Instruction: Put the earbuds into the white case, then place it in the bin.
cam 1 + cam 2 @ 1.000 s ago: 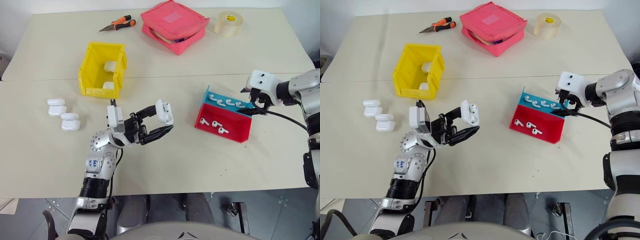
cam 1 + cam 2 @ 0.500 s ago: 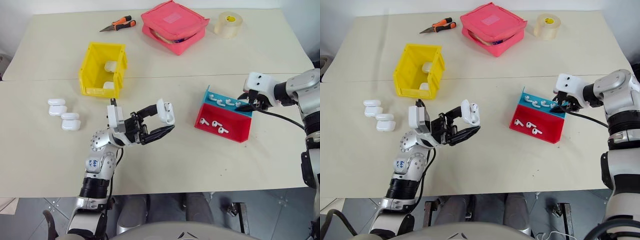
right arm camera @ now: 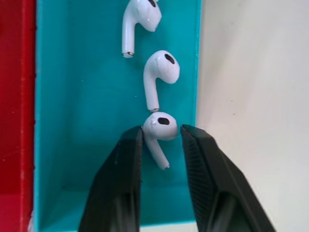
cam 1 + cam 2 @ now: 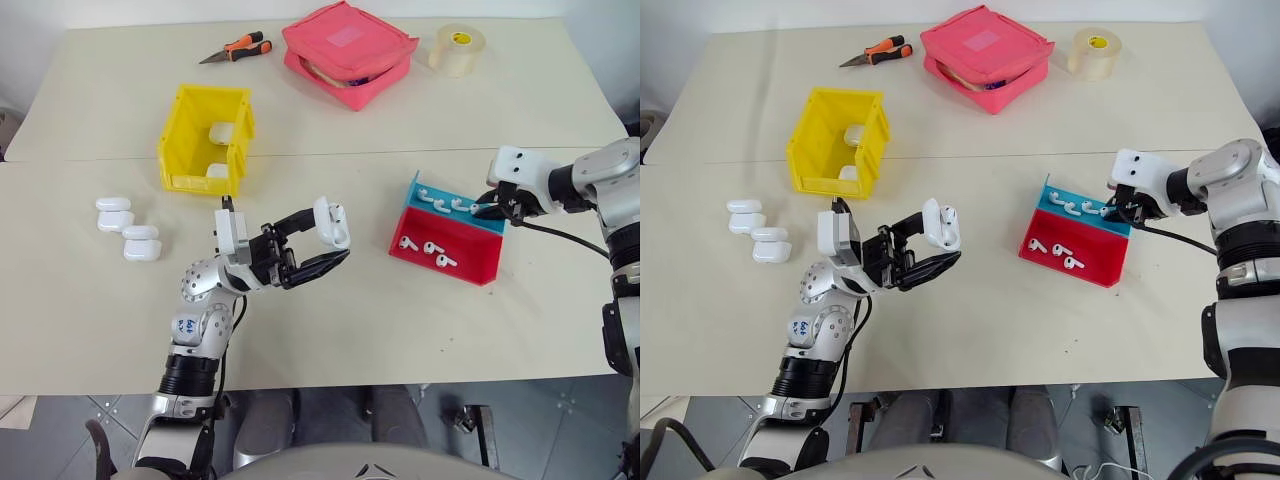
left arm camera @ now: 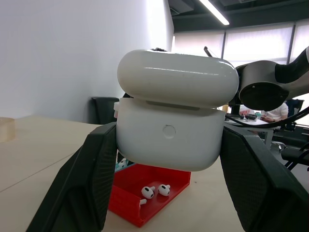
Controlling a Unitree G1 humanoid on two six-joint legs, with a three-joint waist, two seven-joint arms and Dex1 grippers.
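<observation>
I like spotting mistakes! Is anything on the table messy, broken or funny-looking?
Nothing looks broken or spilled. The one funny bit: the pink pouch at the back sits half unzipped, its top flap gaping. The white case in the left gripper has its lid wide open. Earbuds lie loose but inside the tray.

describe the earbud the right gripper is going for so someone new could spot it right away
Find the red and blue tray right of the table's middle, then its blue strip with a row of white earbuds. The target earbud is the end one by the tray's corner, alone between the right gripper fingers.
</observation>
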